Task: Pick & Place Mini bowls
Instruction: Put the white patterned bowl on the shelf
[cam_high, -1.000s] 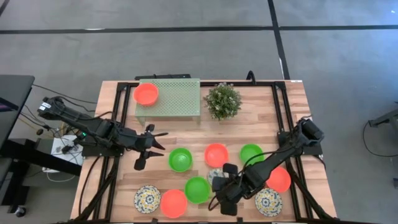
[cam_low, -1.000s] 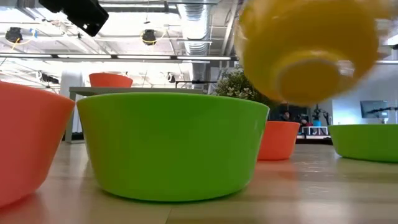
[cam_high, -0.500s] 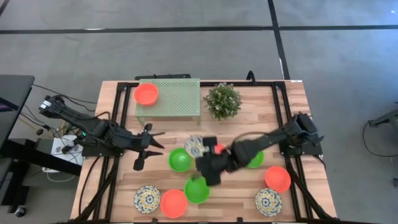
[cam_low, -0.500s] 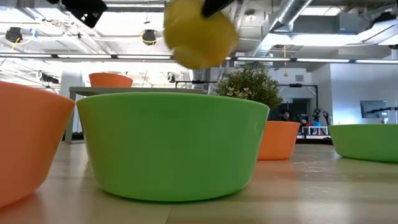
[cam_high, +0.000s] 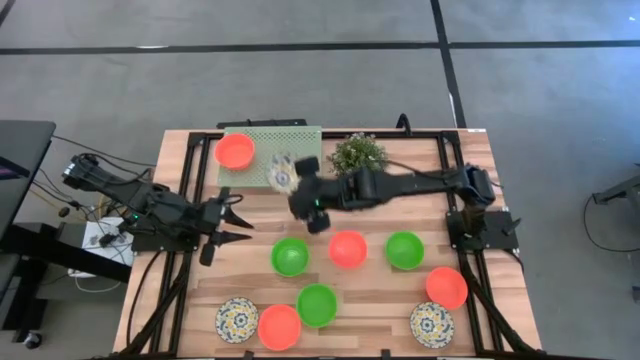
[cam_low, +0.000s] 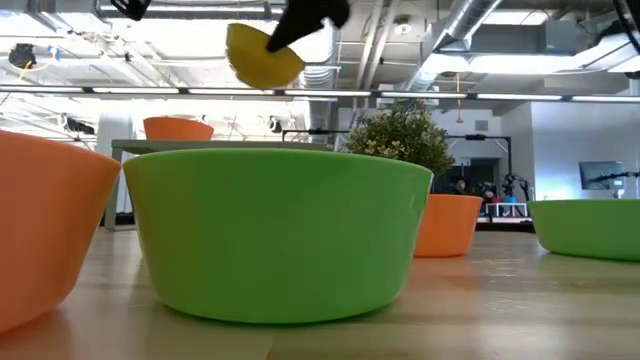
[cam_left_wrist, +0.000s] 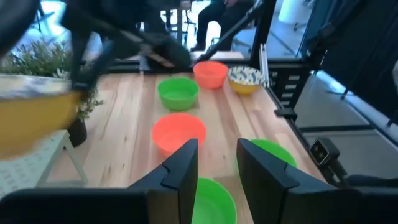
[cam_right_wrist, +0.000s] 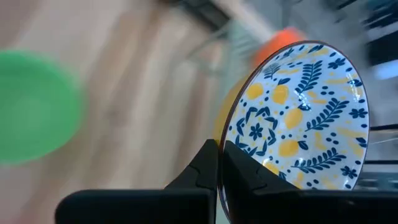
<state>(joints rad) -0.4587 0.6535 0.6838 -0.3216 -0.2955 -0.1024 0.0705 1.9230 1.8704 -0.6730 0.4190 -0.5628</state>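
1. Right gripper (cam_high: 292, 187) reaches across the back of the pale wooden slatted tabletop (cam_high: 460, 205), its jaws pinched tight on the rim of a small round cream bowl with blue-and-yellow floral pattern inside (cam_high: 281, 173). The bowl is held in the air, tilted on edge, at the near right corner of the pale green perforated raised rack (cam_high: 290, 150). In the low view its yellow underside (cam_low: 262, 55) hangs high above the other bowls; in the right wrist view its glossy patterned face (cam_right_wrist: 298, 118) rises just past the closed fingers (cam_right_wrist: 208, 168).
2. Left gripper (cam_high: 226, 220) hovers at the left side of the tabletop, fingers slightly open and empty, well apart from the held bowl.
3. Count, high view: three floral bowls – the held one, plus one at the front left (cam_high: 236, 319) and one at the front right (cam_high: 431, 322).
4. Four plain red-orange bowls: on the rack (cam_high: 235, 151), centre (cam_high: 348, 249), front left (cam_high: 279, 326), right (cam_high: 446, 287).
5. Three plain bright green bowls: (cam_high: 290, 256), (cam_high: 317, 304), (cam_high: 404, 249).
6. All bowls are smooth, round and shallow. One small bushy green potted plant (cam_high: 358, 152) stands just beside the rack.
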